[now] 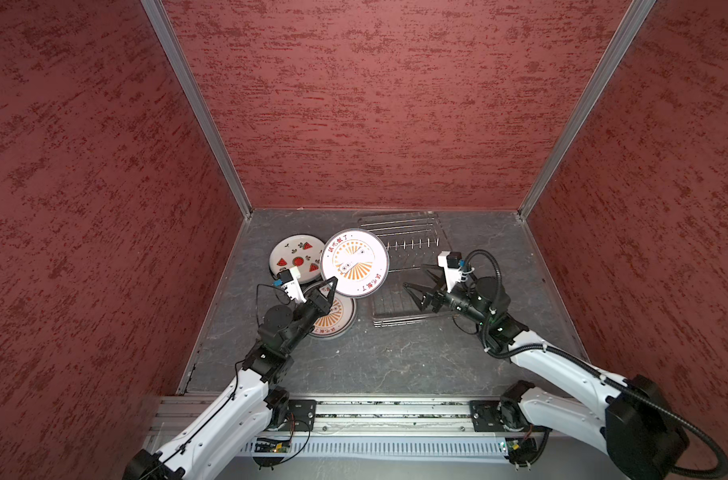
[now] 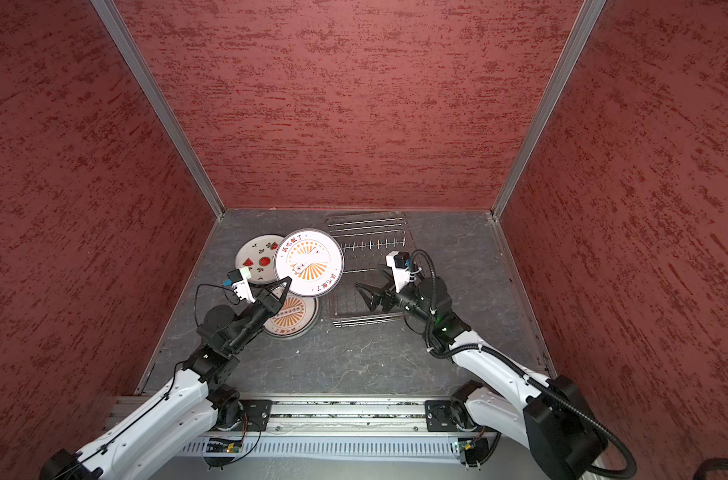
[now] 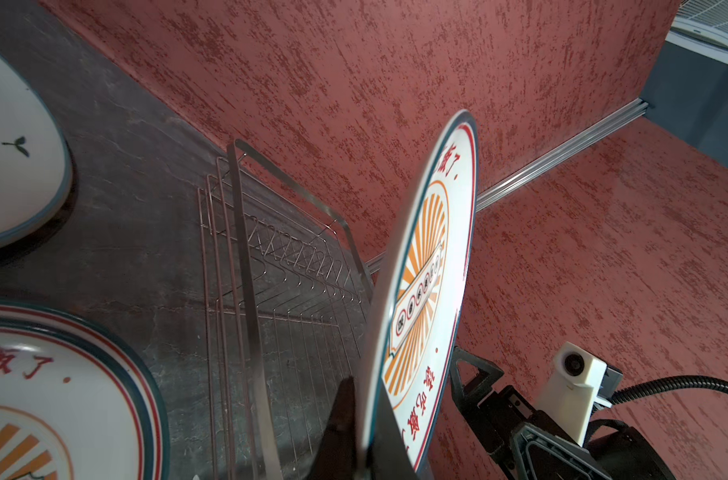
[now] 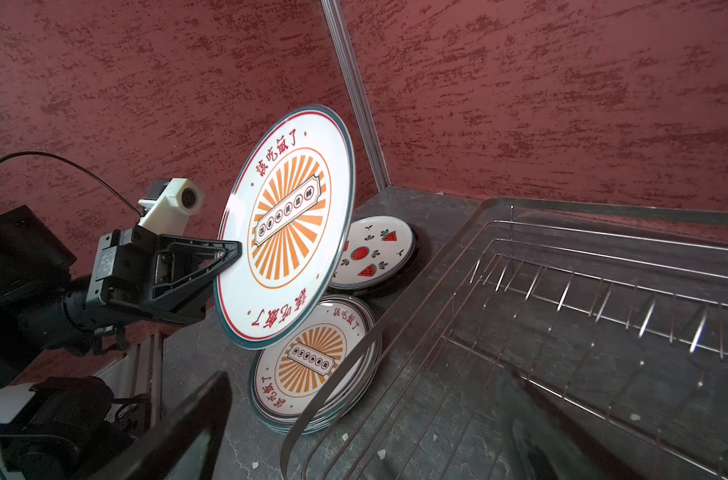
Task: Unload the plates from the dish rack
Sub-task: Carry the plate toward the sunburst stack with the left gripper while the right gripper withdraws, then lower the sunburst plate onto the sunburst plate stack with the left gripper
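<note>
We read 該吃飯了 in red, twice, around the tilted sunburst plate (image 4: 287, 216); same on the flat sunburst plate (image 4: 308, 363) below. Centre characters: too small for us.

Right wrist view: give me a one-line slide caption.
Left gripper holds a sunburst plate tilted over the plates lying on the table, next to the dish rack.

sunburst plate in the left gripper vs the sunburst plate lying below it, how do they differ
The held sunburst plate is tilted up in the air; the lower sunburst plate lies flat, topping a stack on the table. The left gripper clamps the held one's rim; the lower one is untouched. Shared: orange sunburst print, red characters, dark rim.
</note>
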You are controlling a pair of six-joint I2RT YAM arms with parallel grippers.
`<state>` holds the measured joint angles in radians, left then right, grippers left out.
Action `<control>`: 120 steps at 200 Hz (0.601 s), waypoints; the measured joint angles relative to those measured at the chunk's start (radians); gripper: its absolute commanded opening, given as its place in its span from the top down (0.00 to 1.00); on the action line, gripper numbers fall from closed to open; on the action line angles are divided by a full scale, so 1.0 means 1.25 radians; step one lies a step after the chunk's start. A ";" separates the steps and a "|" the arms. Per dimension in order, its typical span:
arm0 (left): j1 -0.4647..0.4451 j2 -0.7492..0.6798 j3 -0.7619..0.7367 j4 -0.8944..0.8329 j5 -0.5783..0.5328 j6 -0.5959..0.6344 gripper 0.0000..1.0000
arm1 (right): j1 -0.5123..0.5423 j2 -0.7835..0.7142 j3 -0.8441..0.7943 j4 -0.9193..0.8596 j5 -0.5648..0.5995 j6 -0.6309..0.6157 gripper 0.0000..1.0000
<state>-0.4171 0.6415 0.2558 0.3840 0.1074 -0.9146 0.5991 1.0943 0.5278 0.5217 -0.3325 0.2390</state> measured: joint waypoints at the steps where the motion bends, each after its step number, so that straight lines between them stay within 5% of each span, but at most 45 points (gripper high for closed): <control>1: 0.003 -0.002 0.000 -0.002 0.001 -0.002 1.00 | 0.002 0.001 0.001 -0.001 0.001 -0.001 0.01; 54: 0.100 -0.068 -0.006 -0.116 0.048 -0.050 1.00 | 0.092 0.073 0.076 -0.058 0.127 -0.078 0.01; 120: 0.127 -0.133 0.032 -0.381 0.023 -0.083 1.00 | 0.165 0.171 0.199 -0.172 0.255 -0.161 0.01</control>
<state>-0.2581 0.4747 0.2955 -0.0929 0.1364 -1.0187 0.8055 1.3075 0.7769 0.3065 -0.0143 0.0383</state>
